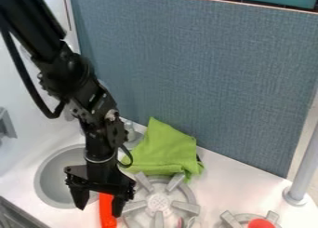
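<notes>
The gripper (pixel 99 211) hangs over the strip of counter (pixel 211 180) between the sink (pixel 52 180) and the larger-looking burner (pixel 185 206), its two fingers (pixel 80 198) spread apart and clasping nothing. The orange-red piece (pixel 107 213) lies upright in the view, running down to its lower edge, in the gap between the fingers and closer to the one on the burner side.

Closing well on that piece calls for centring first: a small shift toward the burner would even the gap, so that both fingers meet it together and neither one shoves it sideways. The burner-side finger wants care, since a raised arm of the burner sits just beside it and could catch the tip on a low approach. A straight, slow descent, stopping shy of the counter, then a gentle squeeze seems the safest way. The piece is perhaps lower than the fingertips, though the slanted view makes height hard to judge.

Counted out, there are one gripper with two fingers, one orange-red piece, one sink, one green cloth (pixel 162 150) heaped behind the burner, two burners, the second burner (pixel 231 220) bearing one red round thing (pixel 261 224), one grey post (pixel 303 166) and one blue-grey panel (pixel 211 73).
</notes>
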Robot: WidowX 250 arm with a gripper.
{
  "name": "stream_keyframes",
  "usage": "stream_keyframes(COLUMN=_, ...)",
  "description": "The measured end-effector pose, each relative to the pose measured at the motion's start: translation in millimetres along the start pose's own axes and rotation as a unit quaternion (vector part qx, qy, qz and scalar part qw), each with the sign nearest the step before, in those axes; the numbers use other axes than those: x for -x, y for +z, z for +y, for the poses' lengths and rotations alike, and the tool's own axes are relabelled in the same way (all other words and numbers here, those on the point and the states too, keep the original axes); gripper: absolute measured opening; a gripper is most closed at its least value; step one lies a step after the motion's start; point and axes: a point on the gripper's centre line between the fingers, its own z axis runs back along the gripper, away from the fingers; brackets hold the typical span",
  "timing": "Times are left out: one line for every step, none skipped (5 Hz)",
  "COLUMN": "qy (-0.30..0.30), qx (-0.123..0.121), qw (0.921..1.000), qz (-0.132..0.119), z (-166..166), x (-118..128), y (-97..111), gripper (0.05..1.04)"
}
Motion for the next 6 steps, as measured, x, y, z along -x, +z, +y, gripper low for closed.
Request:
stream_keyframes(qy=0.038, qx=-0.003, qw=0.9992, qz=0.012, z=12.2, x=-14.0, y=-16.8, gripper=1.001)
stream_keyframes(qy=0.079, qx=0.009, qw=0.9968, qz=0.003, z=29.5, x=-28.2, y=-29.8, gripper=1.001)
stream_keyframes(qy=0.106, qx=0.018, qw=0.9942, qz=-0.004, z=39.1, x=-39.1, y=-41.7, gripper=1.001)
stream_keyframes(qy=0.121, qx=0.031, qw=0.9922, qz=-0.006, z=41.0, x=-45.9, y=-52.5, gripper=1.001)
stream_keyframes(qy=0.131, qx=0.054, qw=0.9898, qz=-0.015, z=33.9, x=-52.3, y=-54.2, gripper=1.001)
stream_keyframes(qy=0.143, qx=0.059, qw=0.9878, qz=-0.017, z=31.8, x=-52.3, y=-54.4, gripper=1.001)
